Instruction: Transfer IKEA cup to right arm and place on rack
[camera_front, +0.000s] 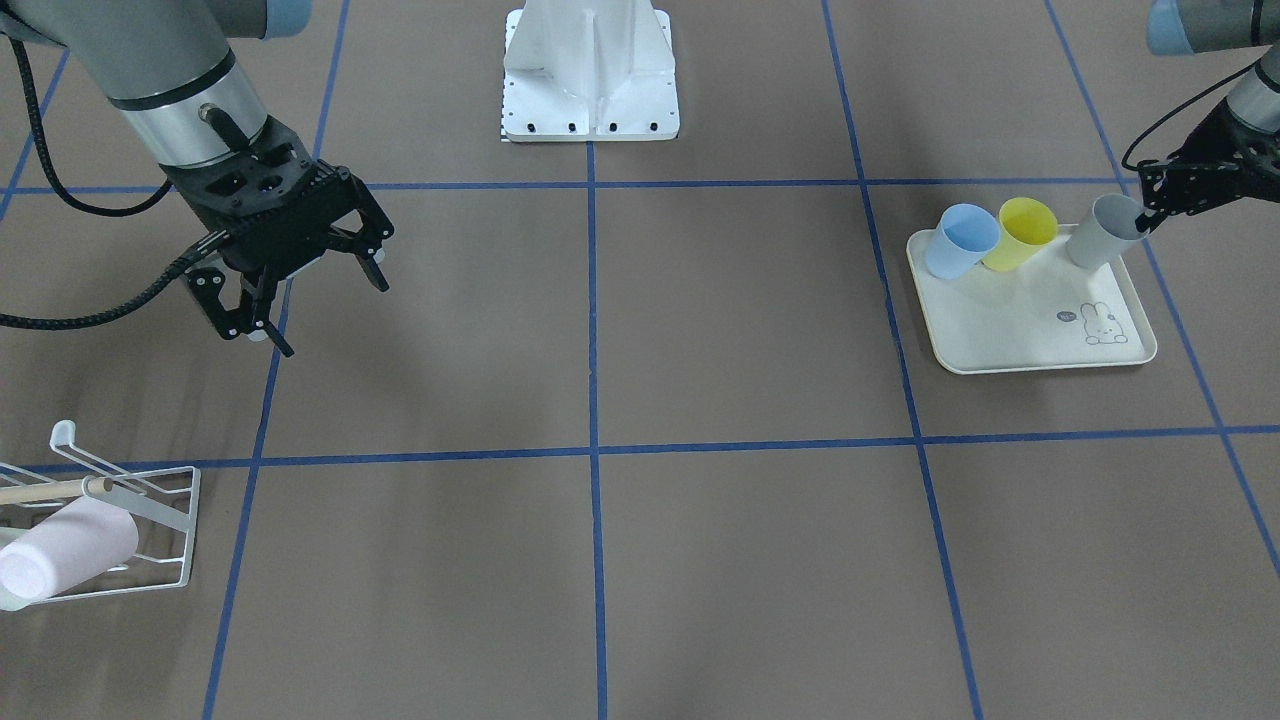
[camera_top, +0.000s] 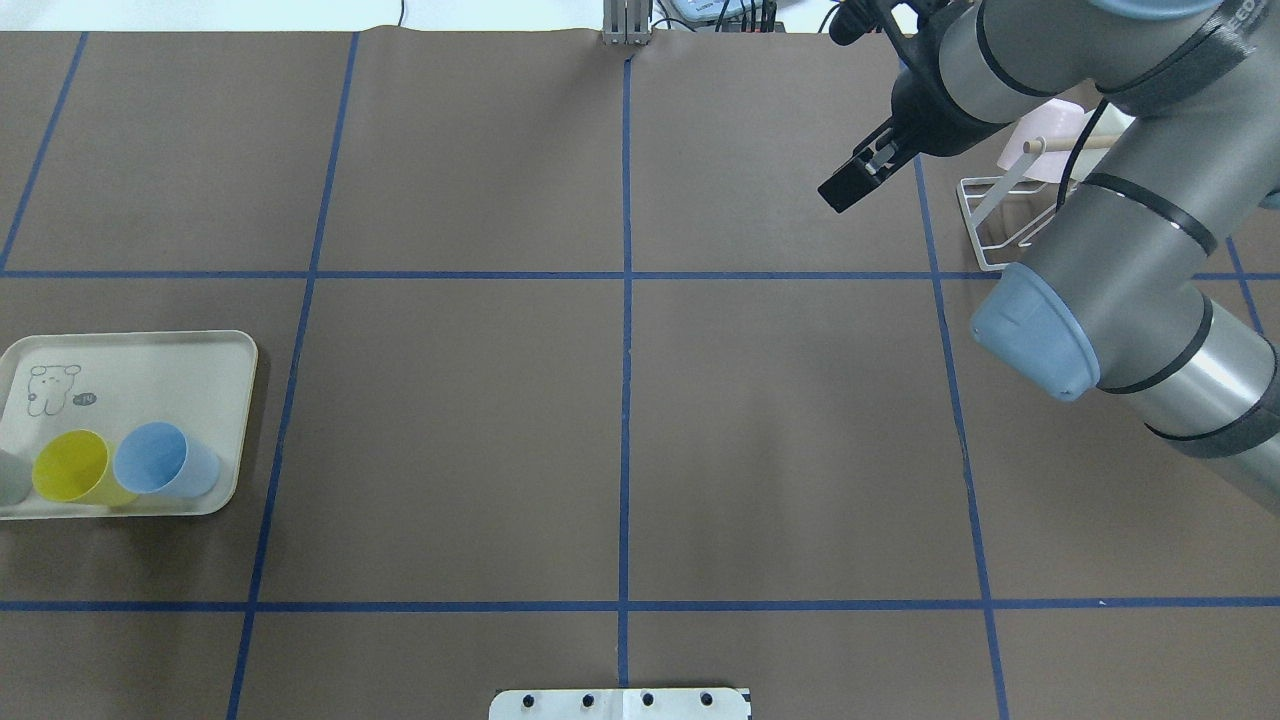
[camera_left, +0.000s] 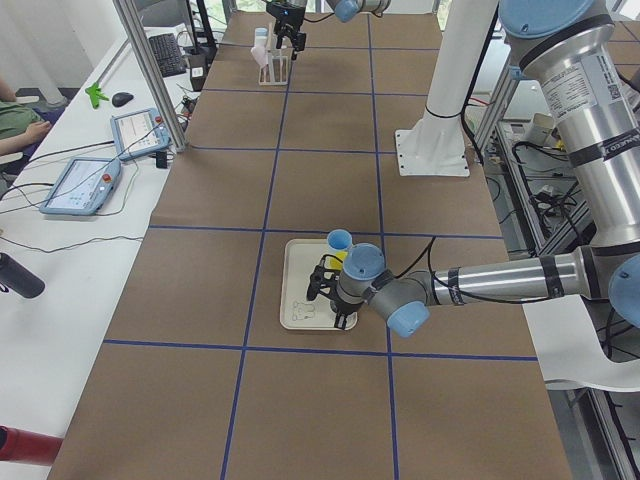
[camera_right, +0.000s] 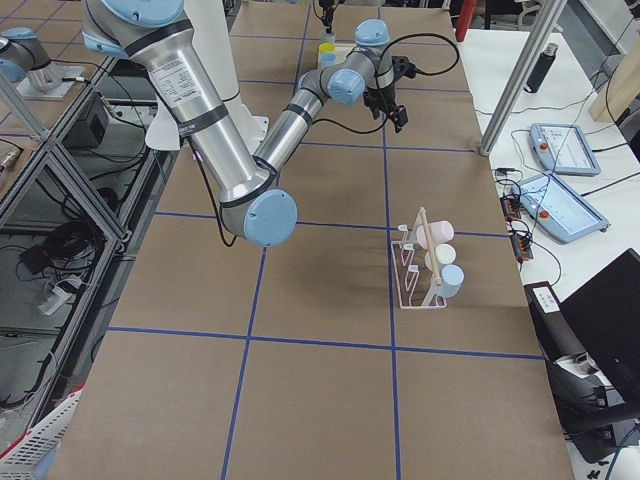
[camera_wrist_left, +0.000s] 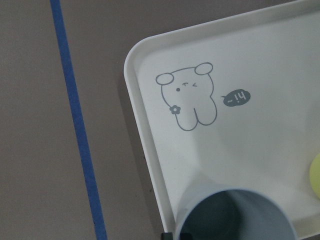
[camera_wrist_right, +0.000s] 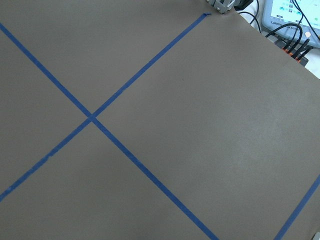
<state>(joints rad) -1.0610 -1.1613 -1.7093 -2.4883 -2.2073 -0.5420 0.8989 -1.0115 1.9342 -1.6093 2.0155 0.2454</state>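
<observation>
Grey plastic cup (camera_front: 1100, 235), upper right, seems light, stiff and slick; I favour its rim, where my left gripper (camera_front: 1148, 218) sits, grip untellable, while my right gripper (camera_front: 335, 320) gapes.

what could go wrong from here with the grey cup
The left gripper is at the rim of the grey cup, close beside the yellow cup; lifting might tip that neighbour. The rack already carries three cups, so placing another may knock one.

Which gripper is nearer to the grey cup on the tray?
Left. The left gripper is at the rim of the grey cup; the right gripper hovers far across the table, near the rack.
</observation>
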